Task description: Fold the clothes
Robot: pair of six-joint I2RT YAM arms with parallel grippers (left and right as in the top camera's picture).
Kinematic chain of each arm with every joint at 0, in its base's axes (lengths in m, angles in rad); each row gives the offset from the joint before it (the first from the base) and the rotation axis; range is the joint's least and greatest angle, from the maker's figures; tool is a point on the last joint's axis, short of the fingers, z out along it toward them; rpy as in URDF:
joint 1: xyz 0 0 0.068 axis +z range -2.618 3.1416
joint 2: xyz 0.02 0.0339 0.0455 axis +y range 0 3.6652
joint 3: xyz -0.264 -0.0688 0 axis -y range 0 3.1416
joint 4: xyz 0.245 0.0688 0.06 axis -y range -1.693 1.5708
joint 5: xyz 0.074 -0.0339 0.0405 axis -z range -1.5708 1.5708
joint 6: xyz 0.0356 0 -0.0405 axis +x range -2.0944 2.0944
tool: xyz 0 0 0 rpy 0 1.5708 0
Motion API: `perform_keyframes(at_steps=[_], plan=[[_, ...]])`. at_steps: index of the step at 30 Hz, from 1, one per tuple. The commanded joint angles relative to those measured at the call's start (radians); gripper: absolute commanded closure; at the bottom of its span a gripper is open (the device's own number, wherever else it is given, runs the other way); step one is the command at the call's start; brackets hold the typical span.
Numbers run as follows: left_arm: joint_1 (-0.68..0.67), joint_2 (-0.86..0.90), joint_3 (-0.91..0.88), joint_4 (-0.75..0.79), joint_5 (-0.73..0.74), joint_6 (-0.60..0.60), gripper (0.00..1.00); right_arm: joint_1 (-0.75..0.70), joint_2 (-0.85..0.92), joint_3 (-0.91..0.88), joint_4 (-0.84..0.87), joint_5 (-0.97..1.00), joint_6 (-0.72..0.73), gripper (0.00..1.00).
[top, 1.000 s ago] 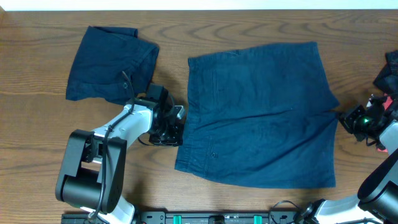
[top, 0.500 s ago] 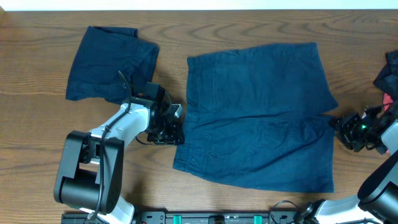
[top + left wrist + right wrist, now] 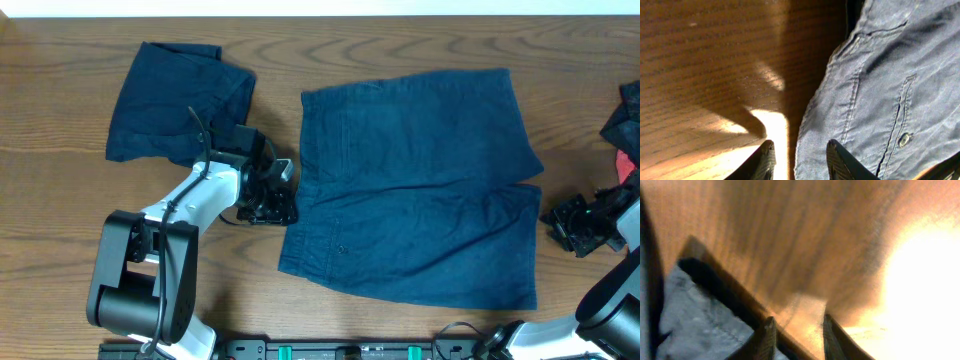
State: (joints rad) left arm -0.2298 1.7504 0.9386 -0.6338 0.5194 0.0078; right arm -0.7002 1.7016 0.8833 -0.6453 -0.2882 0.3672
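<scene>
Two pairs of navy shorts lie on the wooden table (image 3: 60,200). The spread shorts (image 3: 415,190) are flat in the middle, and the folded shorts (image 3: 175,105) sit at the back left. At the right edge are two more pieces, a dark piece (image 3: 625,120) and a coral-red piece (image 3: 628,162), both cut off. The left claw (image 3: 799,162) stands at the spread shorts' left edge with its fingers apart, clamping nothing. The right claw (image 3: 796,337) is just off their right edge, fingers apart over bare wood.

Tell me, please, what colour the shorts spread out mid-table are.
The shorts are dark navy blue, clearest in the overhead view.
</scene>
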Motion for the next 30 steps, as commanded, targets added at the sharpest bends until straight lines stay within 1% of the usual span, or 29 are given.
perform_keyframes(at_steps=[1,4,6,9,10,13,14,15,16,19,23,25,26,29,30], plan=[[0.004,-0.002,0.018,-0.002,-0.003,0.014,0.64,-0.011,-0.024,0.01,-0.01,-0.099,-0.034,0.66],[0.004,-0.002,0.026,-0.005,0.031,0.014,0.64,-0.012,-0.064,0.022,-0.016,-0.196,-0.095,0.66],[0.004,-0.002,0.048,-0.013,0.063,0.014,0.66,-0.011,-0.113,0.023,-0.01,-0.292,-0.139,0.71],[-0.001,-0.002,0.084,-0.026,0.122,0.014,0.89,0.0,-0.194,0.023,-0.045,-0.361,-0.14,0.82],[-0.005,-0.002,0.094,-0.039,0.126,0.014,0.92,0.008,-0.22,0.023,-0.074,-0.359,-0.14,0.85],[-0.025,-0.003,0.124,-0.106,0.124,0.024,0.93,0.034,-0.306,0.023,-0.201,-0.31,-0.14,0.87],[-0.029,-0.005,0.132,-0.129,0.124,0.032,0.92,0.039,-0.328,0.023,-0.24,-0.279,-0.14,0.82],[-0.03,-0.01,0.137,-0.153,0.124,0.042,0.92,0.043,-0.348,0.023,-0.282,-0.247,-0.138,0.71],[-0.03,-0.016,0.14,-0.174,0.123,0.042,0.92,0.045,-0.366,0.023,-0.321,-0.216,-0.137,0.66],[-0.02,-0.051,0.141,-0.235,0.116,0.049,0.9,0.045,-0.396,0.023,-0.423,-0.122,-0.138,0.65],[0.0,-0.144,0.141,-0.286,0.116,0.084,0.88,0.045,-0.399,0.023,-0.48,-0.104,-0.164,0.63],[0.013,-0.21,0.141,-0.319,0.106,0.086,0.83,0.045,-0.399,0.023,-0.515,-0.1,-0.19,0.62],[0.017,-0.234,0.141,-0.336,0.092,0.085,0.76,0.045,-0.399,0.023,-0.526,-0.084,-0.192,0.61],[0.019,-0.302,0.14,-0.408,0.035,0.083,0.65,0.043,-0.399,0.022,-0.561,0.019,-0.18,0.5],[0.019,-0.314,0.137,-0.429,0.025,0.077,0.64,0.04,-0.399,0.019,-0.561,0.029,-0.168,0.43]])
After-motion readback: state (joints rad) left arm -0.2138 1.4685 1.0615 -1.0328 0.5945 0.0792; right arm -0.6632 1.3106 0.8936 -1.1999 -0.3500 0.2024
